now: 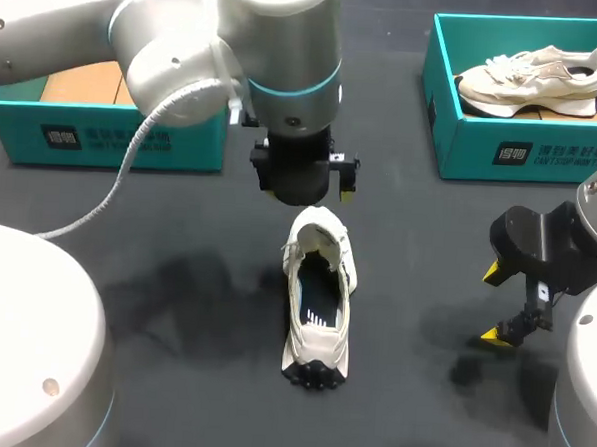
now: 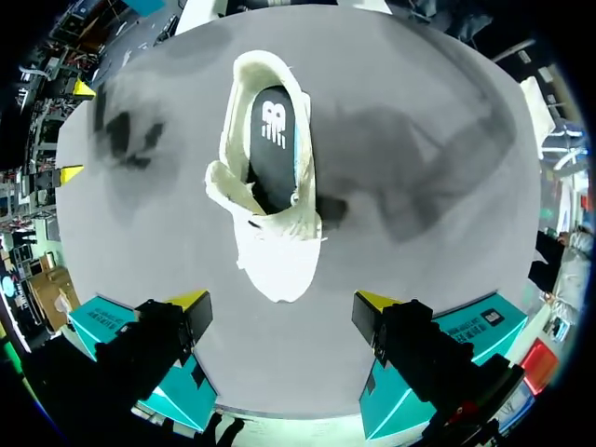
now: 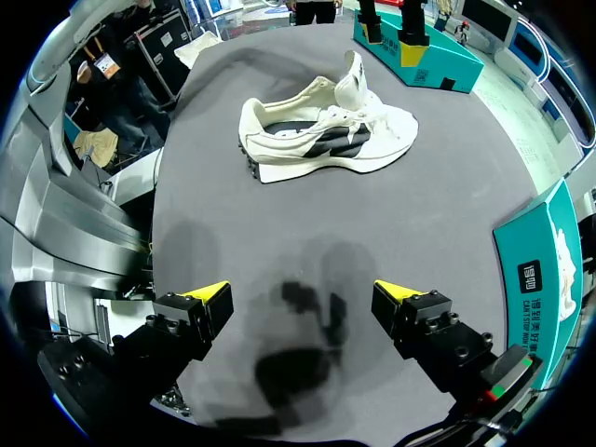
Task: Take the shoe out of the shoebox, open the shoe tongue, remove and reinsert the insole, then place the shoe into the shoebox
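While the shoe (image 1: 327,243) (insole (image 1: 315,292) showing) lies central on the surface (image 1: 178,227), the left tool (image 2: 281,303) hangs over its toe, spread wide — the right tool (image 3: 300,291), likewise wide, near the right edge.

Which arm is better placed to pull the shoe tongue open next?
Probably left: the left gripper hangs open right over the shoe, by its toe end. The right gripper is open well off to the side.
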Controlling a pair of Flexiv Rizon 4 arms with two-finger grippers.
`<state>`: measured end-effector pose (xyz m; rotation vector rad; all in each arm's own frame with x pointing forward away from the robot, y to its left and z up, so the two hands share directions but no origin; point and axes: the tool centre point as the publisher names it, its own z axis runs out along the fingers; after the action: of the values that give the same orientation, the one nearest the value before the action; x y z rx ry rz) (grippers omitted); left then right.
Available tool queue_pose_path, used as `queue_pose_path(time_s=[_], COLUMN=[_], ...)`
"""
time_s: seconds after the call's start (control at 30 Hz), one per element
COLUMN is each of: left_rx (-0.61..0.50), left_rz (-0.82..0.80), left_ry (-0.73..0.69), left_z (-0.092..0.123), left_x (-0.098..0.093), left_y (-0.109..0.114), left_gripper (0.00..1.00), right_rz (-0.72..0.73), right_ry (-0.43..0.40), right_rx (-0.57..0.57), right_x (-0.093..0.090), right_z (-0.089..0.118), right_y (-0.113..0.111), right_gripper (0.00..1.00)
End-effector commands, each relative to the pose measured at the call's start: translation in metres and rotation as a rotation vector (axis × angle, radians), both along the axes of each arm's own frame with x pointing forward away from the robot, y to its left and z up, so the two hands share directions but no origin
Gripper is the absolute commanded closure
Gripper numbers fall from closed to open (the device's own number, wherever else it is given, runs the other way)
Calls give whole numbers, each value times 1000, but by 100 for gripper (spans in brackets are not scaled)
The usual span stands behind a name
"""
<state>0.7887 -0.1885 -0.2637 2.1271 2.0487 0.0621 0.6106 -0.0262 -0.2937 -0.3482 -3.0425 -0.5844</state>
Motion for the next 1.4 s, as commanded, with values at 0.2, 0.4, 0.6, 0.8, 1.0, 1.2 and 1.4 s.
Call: queue_pose_path(time_s=[0.2, 0.4, 0.6, 0.8, 1.0, 1.2, 1.4], left_rx=[15, 17, 25, 23, 22, 33, 51], left_rz=[-27, -32, -27, -25, -18, -26, -34], left_ry=[41, 64, 92, 103, 126, 147, 179], left_z=[10, 15, 15, 17, 12, 4, -14], left_x=[16, 25, 37, 41, 40, 29, 14], left_y=[-8, -9, -10, -13, -18, -24, -30], left_gripper=[0, 0, 14, 58, 67, 67, 67], right_rz=[-2, -2, -2, -2, -2, -2, -2], right_ry=[-4, -4, -4, -4, -4, -4, -4], right_rx=[0, 0, 0, 0, 0, 0, 0], right_x=[-3, -3, -3, -3, -3, -3, -3], right_z=[0, 0, 0, 0, 0, 0, 0], right_y=[-1, -1, -1, -1, -1, -1, -1], right_gripper=[0, 0, 0, 0, 0, 0, 0])
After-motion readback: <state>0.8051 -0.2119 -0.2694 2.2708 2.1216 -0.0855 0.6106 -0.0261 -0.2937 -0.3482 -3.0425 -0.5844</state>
